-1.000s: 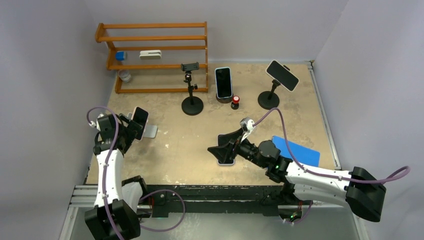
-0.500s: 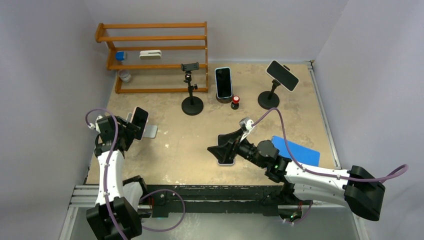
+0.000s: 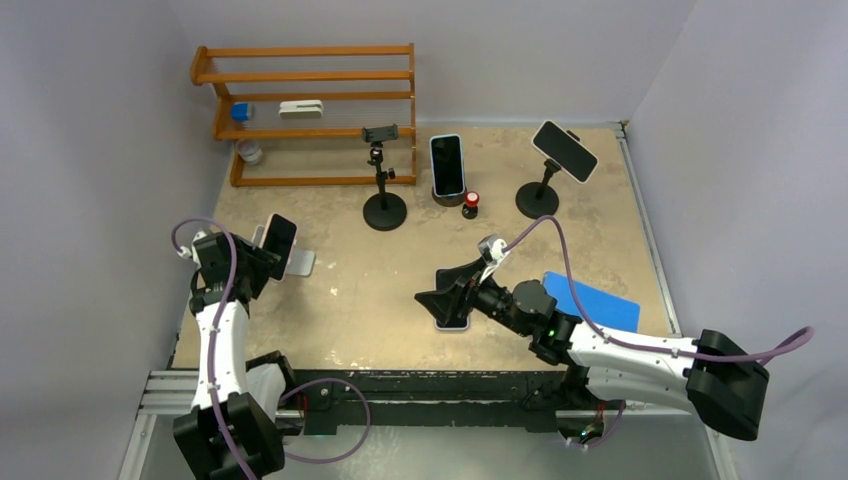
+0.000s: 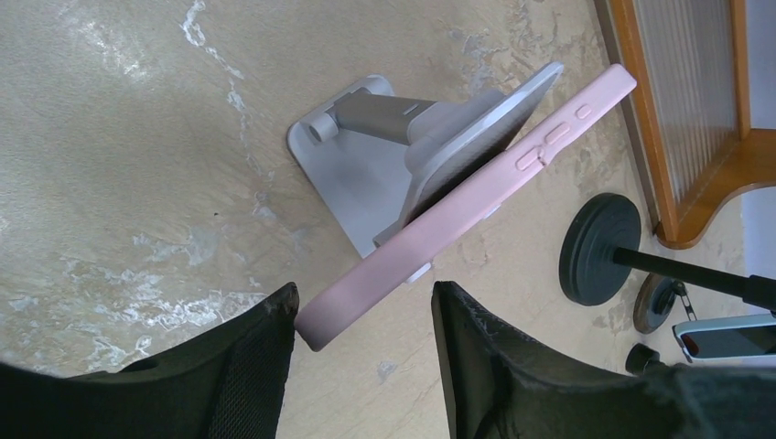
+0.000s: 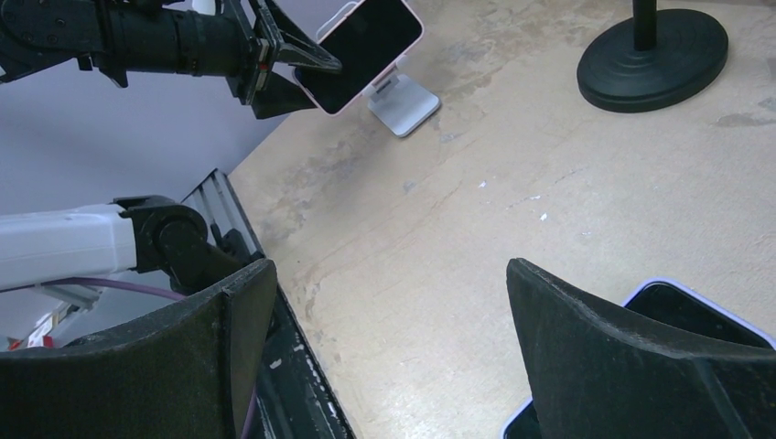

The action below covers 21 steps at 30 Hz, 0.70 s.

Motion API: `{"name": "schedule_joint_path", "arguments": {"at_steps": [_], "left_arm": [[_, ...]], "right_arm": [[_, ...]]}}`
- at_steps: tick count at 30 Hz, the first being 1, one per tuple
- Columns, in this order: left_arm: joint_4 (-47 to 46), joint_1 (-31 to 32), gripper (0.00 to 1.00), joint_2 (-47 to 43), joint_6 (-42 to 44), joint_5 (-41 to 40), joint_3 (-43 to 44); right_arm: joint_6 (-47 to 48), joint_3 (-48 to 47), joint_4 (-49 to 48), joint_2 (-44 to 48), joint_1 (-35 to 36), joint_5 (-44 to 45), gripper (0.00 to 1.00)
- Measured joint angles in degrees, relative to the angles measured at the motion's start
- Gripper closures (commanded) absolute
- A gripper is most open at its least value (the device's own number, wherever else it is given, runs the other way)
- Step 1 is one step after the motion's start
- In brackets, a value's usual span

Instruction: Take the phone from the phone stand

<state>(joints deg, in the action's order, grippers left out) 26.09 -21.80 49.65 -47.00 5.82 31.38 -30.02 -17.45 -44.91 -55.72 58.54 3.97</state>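
Note:
A pink-cased phone [image 3: 281, 234] leans on a silver folding stand [image 3: 298, 263] at the left of the table. In the left wrist view the phone's pink edge [image 4: 476, 201] runs diagonally down from the stand [image 4: 352, 183] into the gap of my left gripper [image 4: 364, 302]. The gripper is open; the phone's lower end touches the left finger [image 4: 247, 357] and is well apart from the right one. My left gripper [image 3: 262, 250] sits just left of the phone. My right gripper [image 3: 435, 300] is open and empty at table centre, also seen in its wrist view [image 5: 389, 274].
A dark phone [image 3: 452, 322] lies flat under my right gripper. At the back stand a phone on a black stand [image 3: 565, 150], an upright phone [image 3: 447, 165], an empty black stand [image 3: 384, 210], a red object [image 3: 470, 203] and a wooden rack [image 3: 305, 110]. A blue pad [image 3: 600, 300] lies right.
My left arm has shifted slightly by the pink phone. The phone still rests on its stand. The right arm has not moved.

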Motion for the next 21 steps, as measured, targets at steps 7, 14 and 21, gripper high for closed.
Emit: {"name": "schedule_joint_path", "arguments": {"at_steps": [7, 14, 21], "left_arm": [[-0.37, -0.26, 0.50, -0.04, 0.00, 0.22, -0.68], [-0.63, -0.31, 0.56, -0.04, 0.02, 0.44, -1.27], [-1.16, -0.31, 0.64, -0.07, 0.09, 0.46, -1.29]], "right_arm": [[-0.02, 0.00, -0.07, -1.01, 0.00, 0.02, 0.04], [-0.02, 0.02, -0.13, -1.64, 0.00, 0.04, 0.04], [-0.02, 0.02, -0.22, -1.64, 0.00, 0.33, 0.04]]}}
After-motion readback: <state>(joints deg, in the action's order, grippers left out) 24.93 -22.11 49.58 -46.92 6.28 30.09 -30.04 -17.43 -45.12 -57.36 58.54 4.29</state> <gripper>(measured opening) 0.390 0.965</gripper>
